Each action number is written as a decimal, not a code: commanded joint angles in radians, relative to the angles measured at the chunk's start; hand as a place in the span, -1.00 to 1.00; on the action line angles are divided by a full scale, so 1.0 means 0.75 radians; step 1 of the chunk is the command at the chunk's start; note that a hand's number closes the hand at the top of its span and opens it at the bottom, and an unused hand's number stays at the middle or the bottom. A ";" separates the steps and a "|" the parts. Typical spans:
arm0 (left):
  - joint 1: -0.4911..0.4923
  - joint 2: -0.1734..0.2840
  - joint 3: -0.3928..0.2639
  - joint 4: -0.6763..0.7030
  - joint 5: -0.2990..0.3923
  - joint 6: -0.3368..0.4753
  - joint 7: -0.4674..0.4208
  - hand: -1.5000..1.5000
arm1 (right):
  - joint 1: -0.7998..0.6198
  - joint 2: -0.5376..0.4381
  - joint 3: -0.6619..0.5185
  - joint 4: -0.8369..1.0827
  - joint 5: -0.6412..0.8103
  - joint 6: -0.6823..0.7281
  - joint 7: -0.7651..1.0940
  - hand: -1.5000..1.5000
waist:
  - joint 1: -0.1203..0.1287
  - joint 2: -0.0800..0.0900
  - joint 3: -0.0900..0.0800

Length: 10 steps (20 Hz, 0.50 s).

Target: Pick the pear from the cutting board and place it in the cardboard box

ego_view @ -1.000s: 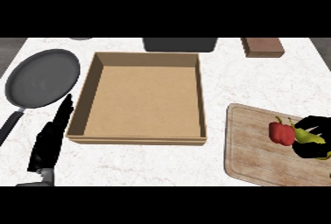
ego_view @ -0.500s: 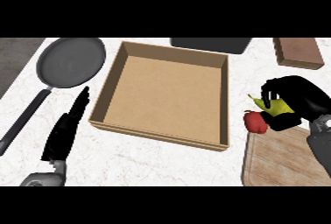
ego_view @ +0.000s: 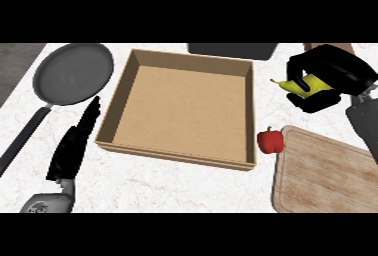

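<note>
The pear point(ego_view: 301, 86), yellow-green with its stem end poking out to the left, sits up in the air inside the right hand point(ego_view: 328, 75), whose black fingers curl over and under it so only part of the fruit shows. That hand hangs at the upper right of the view, off to the right of the cardboard box point(ego_view: 118, 102) and beyond the far end of the cutting board point(ego_view: 325, 175), not over either one. The box is open-topped and lies in the middle of the white marbled desk point(ego_view: 184, 187), slightly skewed, with nothing in it. The wooden cutting board lies at the lower right, close beside the box's right wall. A small red pepper point(ego_view: 270, 141) stands in the narrow gap between the box and the board, right at the board's left edge; I cannot tell whether it touches either. To the left of the box lies a dark round frying pan point(ego_view: 70, 72), its handle running down toward the lower left. The left hand point(ego_view: 77, 142) shows just beside the box's left wall, fingers straight and pointing up the view, holding nothing. A dark object point(ego_view: 232, 49) lies beyond the box at the far edge.
</note>
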 commanded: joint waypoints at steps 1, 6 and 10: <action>0.001 0.013 0.022 0.002 0.011 -0.006 0.009 0.00 | -0.160 0.082 -0.086 0.183 -0.169 0.048 -0.256 1.00 | -0.034 -0.010 -0.001; 0.010 0.009 0.050 0.036 0.013 0.014 -0.012 0.00 | -0.345 0.104 -0.186 0.349 -0.359 0.266 -0.472 1.00 | -0.077 -0.022 -0.004; 0.036 0.023 0.072 0.074 -0.005 0.027 -0.039 0.00 | -0.534 0.196 -0.214 0.476 -0.418 0.359 -0.459 1.00 | -0.098 -0.029 -0.005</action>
